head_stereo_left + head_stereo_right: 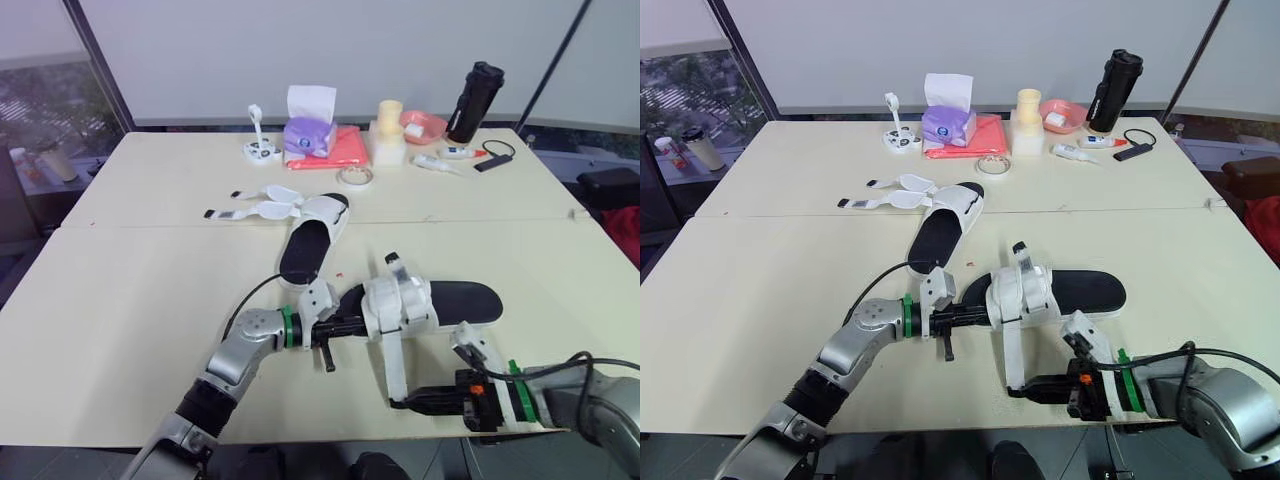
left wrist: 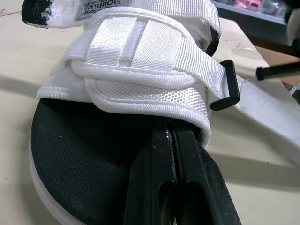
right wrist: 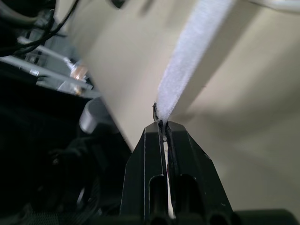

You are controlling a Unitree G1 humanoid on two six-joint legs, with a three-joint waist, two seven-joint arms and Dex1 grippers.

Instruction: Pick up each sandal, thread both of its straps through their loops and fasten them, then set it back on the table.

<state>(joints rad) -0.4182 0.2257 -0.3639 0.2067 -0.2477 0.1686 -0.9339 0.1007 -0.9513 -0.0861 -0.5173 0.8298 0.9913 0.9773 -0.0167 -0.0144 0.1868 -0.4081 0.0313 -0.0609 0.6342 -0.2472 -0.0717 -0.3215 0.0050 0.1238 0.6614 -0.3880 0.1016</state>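
Nearest, the right tool [image 1: 398, 403] pinches shut on the tip of the limp white webbing strap [image 1: 394, 360], likely the best hold, while the closed left tool [image 1: 358, 322] grips the probably light black-soled sandal [image 1: 462, 300] on the cream tabletop [image 1: 120, 300].

Left arm [image 1: 240, 352]: silver-grey, green wrist ring [image 1: 285, 327], black cable [image 1: 245, 296].
Right arm [image 1: 590, 400]: grey, green ring [image 1: 515, 395], orange tab [image 1: 478, 389].
Fingers [image 2: 152, 187]: black.

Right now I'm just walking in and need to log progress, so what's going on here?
The robot is working on the near white-strapped black-soled sandal on the cream table. Its left claw is shut on the edge of the sandal's woven upper, while the right claw pinches the end of one long white strap stretched toward the table's near edge. The second matching sandal lies farther back, straps loose and spread.
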